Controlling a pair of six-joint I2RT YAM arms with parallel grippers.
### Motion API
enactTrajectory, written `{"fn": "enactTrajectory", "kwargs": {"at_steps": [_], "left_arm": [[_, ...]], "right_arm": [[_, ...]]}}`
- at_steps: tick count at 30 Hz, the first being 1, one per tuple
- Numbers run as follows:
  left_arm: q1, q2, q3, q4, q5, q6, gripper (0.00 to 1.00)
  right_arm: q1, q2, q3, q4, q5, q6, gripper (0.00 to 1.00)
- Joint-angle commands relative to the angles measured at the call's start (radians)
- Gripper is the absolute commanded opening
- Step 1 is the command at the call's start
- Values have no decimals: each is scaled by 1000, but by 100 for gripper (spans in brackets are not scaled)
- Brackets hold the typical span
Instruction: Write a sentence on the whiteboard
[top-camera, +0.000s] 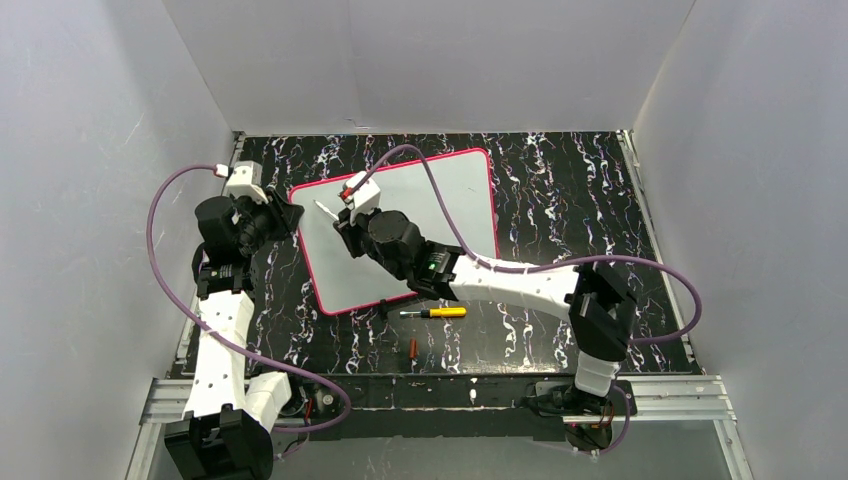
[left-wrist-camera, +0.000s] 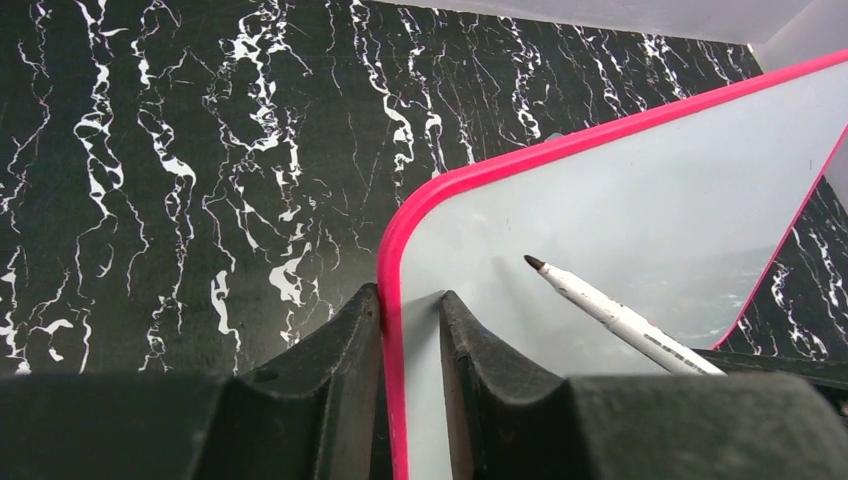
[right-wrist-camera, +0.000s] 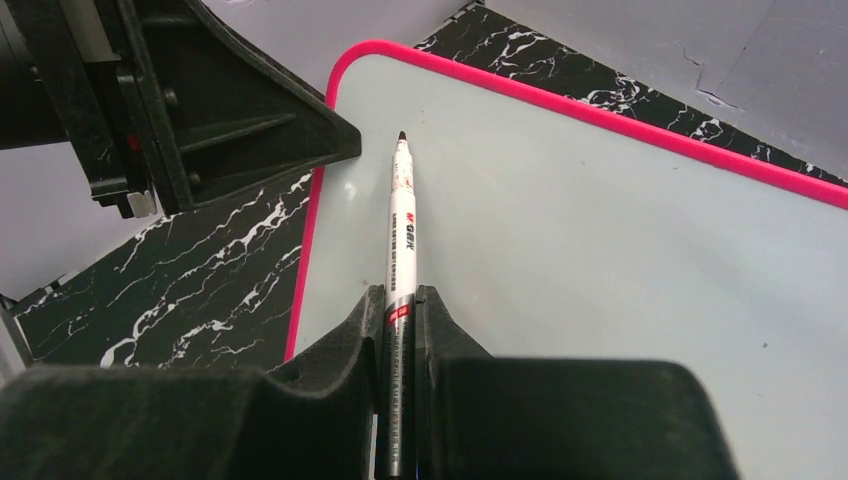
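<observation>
Whiteboard (top-camera: 440, 220), large, white, pink-rimmed, stands raised and tilted over black marbled table (top-camera: 560, 200). Right gripper (right-wrist-camera: 398, 300) clamps a white marker pen (right-wrist-camera: 400, 240), tip aimed toward its far-left corner; left gripper (left-wrist-camera: 410, 310) straddles the left rim, grip uncertain.

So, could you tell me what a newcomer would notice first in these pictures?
The pink-rimmed whiteboard stands raised and tilted over the black marbled table, with no lettering showing on it. The right gripper holds an uncapped marker with its tip near the board's far left corner, where the left gripper straddles the rim. A yellow-handled screwdriver lies just off the board's near edge.
</observation>
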Motion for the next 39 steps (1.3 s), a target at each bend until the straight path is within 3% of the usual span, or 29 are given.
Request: {"fn": "enactTrajectory", "kwargs": {"at_steps": [1, 5, 8, 39], "left_arm": [[-12, -5, 10, -66, 37, 40, 19], [-13, -1, 9, -95, 24, 75, 12], [-15, 1, 6, -103, 31, 94, 0], [-25, -8, 5, -117, 39, 144, 0]], "right_arm": [[7, 27, 72, 40, 14, -22, 1], [8, 45, 85, 36, 11, -22, 1], [8, 60, 100, 25, 20, -22, 1], [11, 67, 60, -77, 87, 22, 1]]}}
